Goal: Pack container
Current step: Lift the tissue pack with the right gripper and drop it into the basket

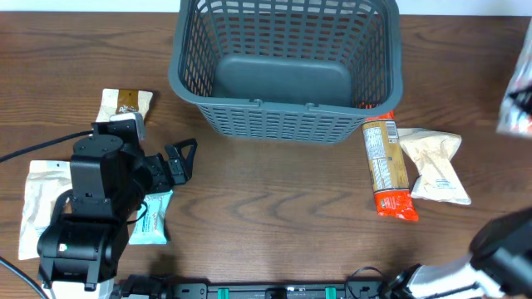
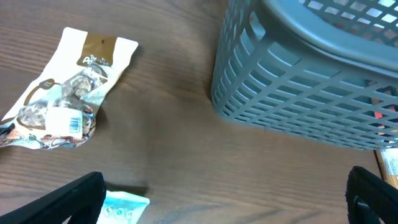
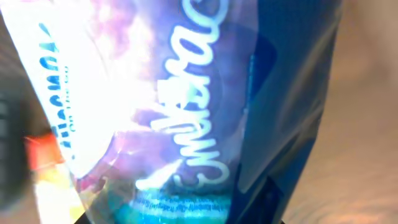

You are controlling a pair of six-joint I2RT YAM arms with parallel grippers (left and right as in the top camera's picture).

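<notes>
On the far left, a white pouch lies on the brown surface. Behind it is a tan snack bag. The left pincer is wide open and holds nothing. A light blue packet lies by its arm. The container stands at the back, in the middle. Just right of it, a long orange packet and a cream bag lie side by side. The right pincer is a blur at the edge. A blue and purple packet fills its camera, and the pincer grips it.
</notes>
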